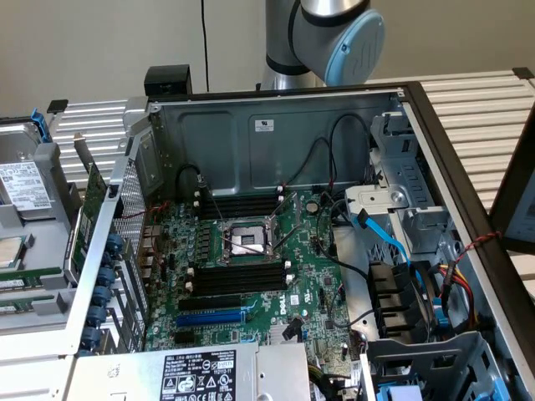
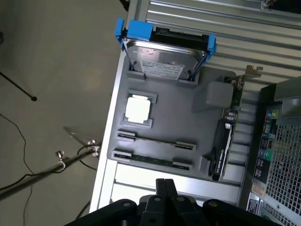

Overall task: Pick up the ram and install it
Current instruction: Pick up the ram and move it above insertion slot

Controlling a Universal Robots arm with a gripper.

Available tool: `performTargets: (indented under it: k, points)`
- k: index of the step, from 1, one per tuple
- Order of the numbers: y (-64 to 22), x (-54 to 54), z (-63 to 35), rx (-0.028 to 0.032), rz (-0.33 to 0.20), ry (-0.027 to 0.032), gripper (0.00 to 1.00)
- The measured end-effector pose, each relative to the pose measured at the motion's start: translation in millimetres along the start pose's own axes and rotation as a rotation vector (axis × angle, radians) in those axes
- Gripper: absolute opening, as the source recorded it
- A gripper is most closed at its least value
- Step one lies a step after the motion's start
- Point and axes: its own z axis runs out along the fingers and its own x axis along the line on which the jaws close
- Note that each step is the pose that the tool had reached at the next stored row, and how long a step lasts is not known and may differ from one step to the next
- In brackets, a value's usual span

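1. The gripper hangs over the grey tray.
2. Its fingers are pressed flat together, tip to tip, and grip nothing.
3. The ram stands on edge in the tray, in the holder row nearest the gripper. It is apart from the fingers and not yet picked up.
4. A second holder row runs parallel just beyond it. That row carries a stick too.
5. Farther from the gripper, a CPU sits in a square recess.
6. At the tray's far end, a hard drive leans in a blue bracket.
7. A card stands on edge along the side of the tray that faces the case.
8. In the exterior view the tray sits at the exterior view's left of the open case.
9. Inside the case lies the motherboard. Black slots lie on the near and far sides of the socket, and a blue slot lies nearer the camera.
10. The arm rises behind the case's far wall.
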Motion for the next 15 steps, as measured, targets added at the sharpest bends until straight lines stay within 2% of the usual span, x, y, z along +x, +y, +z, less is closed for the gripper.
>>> performTargets:
  k: [15]
  points:
    - [-0.1,0.1,2.7,0.0048,-0.274,0.0128,0.10]
